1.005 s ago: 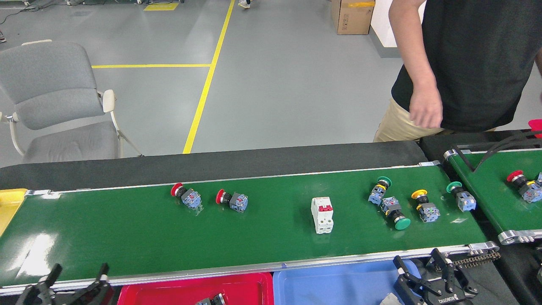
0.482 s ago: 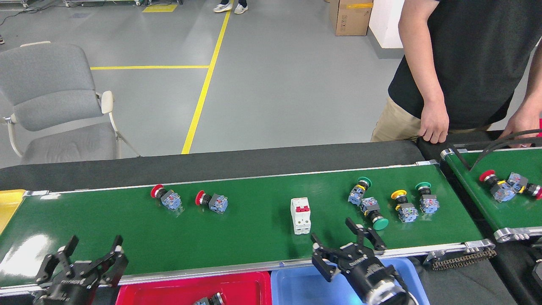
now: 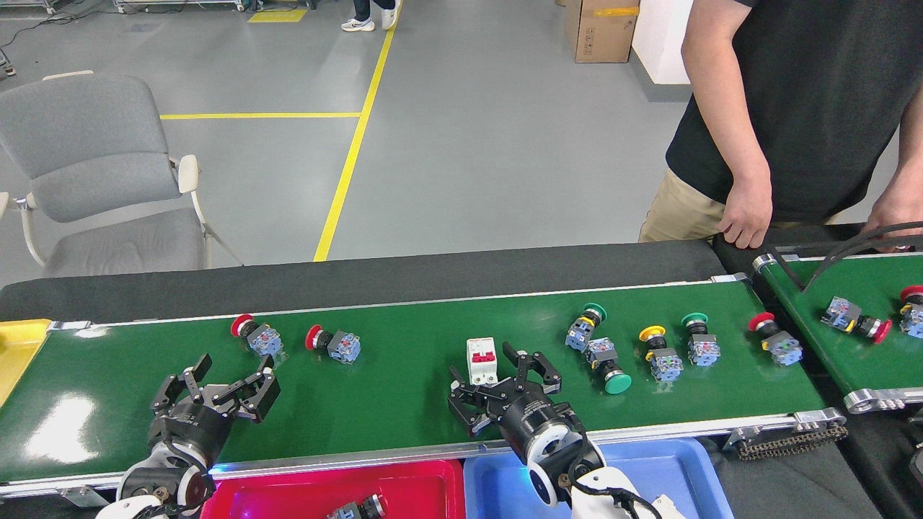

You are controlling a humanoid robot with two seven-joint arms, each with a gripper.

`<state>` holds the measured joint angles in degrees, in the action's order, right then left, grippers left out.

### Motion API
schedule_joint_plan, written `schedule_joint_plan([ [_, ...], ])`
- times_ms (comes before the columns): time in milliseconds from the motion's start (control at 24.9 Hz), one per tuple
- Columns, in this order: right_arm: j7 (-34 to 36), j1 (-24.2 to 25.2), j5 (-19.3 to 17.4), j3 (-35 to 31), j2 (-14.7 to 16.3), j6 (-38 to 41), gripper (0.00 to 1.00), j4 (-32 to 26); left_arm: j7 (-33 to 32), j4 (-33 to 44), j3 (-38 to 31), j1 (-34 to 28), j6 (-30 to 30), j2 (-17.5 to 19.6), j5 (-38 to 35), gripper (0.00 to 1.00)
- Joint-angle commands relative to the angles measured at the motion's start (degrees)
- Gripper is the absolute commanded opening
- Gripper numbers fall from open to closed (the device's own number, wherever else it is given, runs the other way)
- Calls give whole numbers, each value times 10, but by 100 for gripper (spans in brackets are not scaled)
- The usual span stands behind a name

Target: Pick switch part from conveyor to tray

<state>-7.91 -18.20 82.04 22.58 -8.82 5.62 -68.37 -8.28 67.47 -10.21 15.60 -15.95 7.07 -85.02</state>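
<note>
Right pincer (image 3: 497, 386) hangs over the conveyor (image 3: 404, 389), fingers spread and released, just in front of the white switch part (image 3: 482, 360) with red toggles, which stands on the belt's middle. Left pincer (image 3: 216, 389) is likewise spread wide, holding nothing, above the belt's left stretch. Belt: glossy green, silver edge rails. Two red-capped push buttons (image 3: 332, 343) lie left of centre; green, yellow and red ones (image 3: 652, 349) cluster to the right. Red tray (image 3: 303, 497) and blue tray (image 3: 663, 472) sit below the near rail. No legible writing. Beyond: grey floor with yellow lines, grey chair (image 3: 94, 173), cardboard box (image 3: 597, 29), and a person (image 3: 800, 108) standing at the far right.
</note>
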Motion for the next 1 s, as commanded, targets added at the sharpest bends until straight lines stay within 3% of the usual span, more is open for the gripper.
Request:
schedule_joint_plan([
  [0, 5, -12, 0, 0, -3, -3, 10, -6, 2, -14, -1, 22, 1, 9, -1, 100],
  [201, 6, -11, -2, 0, 1, 4, 8, -7, 5, -66, -1, 53, 19, 21, -1, 100],
  [362, 8, 1, -7, -2, 18, 48, 8, -57, 9, -101, -1, 60, 33, 34, -1, 100],
  [442, 9, 26, -23, -8, 54, 108, 8, -106, 10, -117, -1, 60, 64, 44, -1, 99],
  [563, 8, 79, -108, -39, 137, 214, 10, -183, 16, -146, -1, 62, 124, 61, -1, 94],
  [723, 8, 149, -157, -74, 210, 321, 17, -228, 45, -168, -2, 65, 169, 73, -1, 84],
  [764, 8, 171, -158, -86, 215, 345, 32, -232, 48, -173, -2, 66, 181, 73, -1, 81],
  [804, 8, 185, -158, -95, 214, 360, 61, -233, 48, -175, -2, 66, 186, 73, -1, 76],
  [844, 8, 196, -158, -106, 212, 364, 100, -233, 49, -176, -2, 66, 189, 73, 1, 66],
  [965, 8, 203, -157, -117, 206, 363, 100, -233, 64, -176, -4, 66, 184, 71, 6, 28],
])
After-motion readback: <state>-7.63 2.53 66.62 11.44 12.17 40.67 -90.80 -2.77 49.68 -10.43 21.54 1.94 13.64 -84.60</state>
